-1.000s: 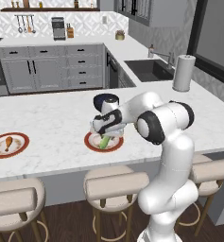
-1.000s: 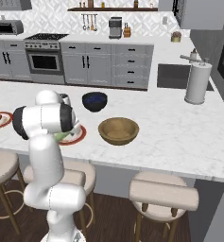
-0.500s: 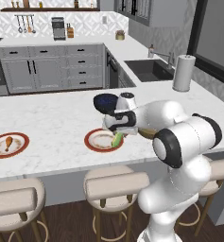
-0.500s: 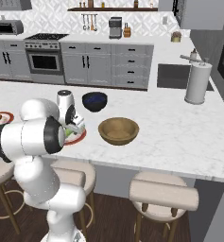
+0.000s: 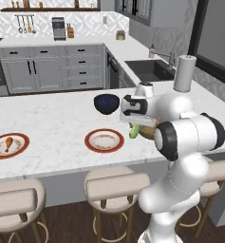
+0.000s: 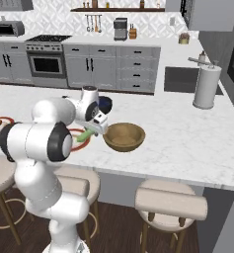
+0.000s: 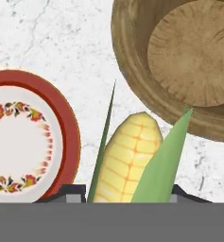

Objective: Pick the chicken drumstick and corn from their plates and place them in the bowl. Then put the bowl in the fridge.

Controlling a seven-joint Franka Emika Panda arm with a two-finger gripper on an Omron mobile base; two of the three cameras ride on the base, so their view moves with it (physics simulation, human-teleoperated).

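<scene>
Above the marble island counter, between red-rimmed plate and wooden bowl: gripper clenched on the corn, cob lifted clear of the plate, husk leaves trailing, tip close to the bowl's rim. Nothing in the bowl. Far left on the counter, chicken drumstick lying on the second plate. Beyond the arm, dark blue bowl; toward the sink, paper towel roll upright.

Gripper w/ corn swung off its plate toward bowl, plate now bare.
</scene>
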